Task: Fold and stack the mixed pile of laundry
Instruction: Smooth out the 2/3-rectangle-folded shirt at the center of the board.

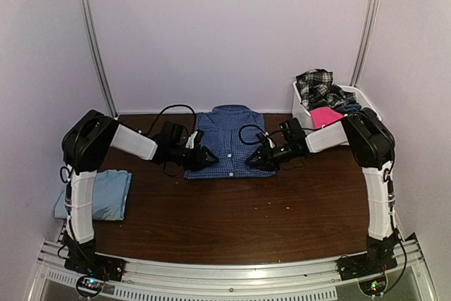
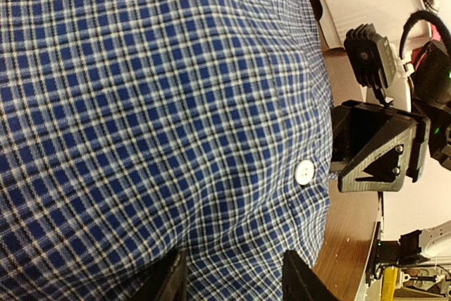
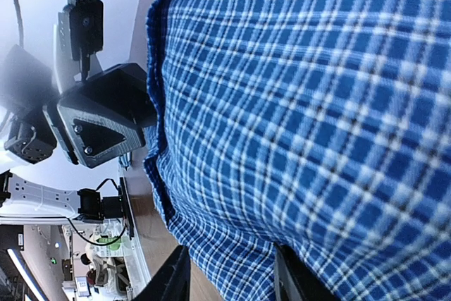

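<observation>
Blue small-check shirt (image 1: 229, 142) folded on table (image 1: 246, 209)

Soft woven check shirt (image 1: 229, 142), glossy wood table (image 1: 282, 209)

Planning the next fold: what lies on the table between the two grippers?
The blue checked shirt lies flat between the left gripper and the right gripper. This is clearest in the top view, and both wrist views show its cloth close up.

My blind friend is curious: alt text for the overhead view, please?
A blue checked shirt lies flat on a brown table, a robot's left hand and right hand at its near corners. A folded light blue tee lies at the left edge; a white basket of clothes stands back right.
</observation>
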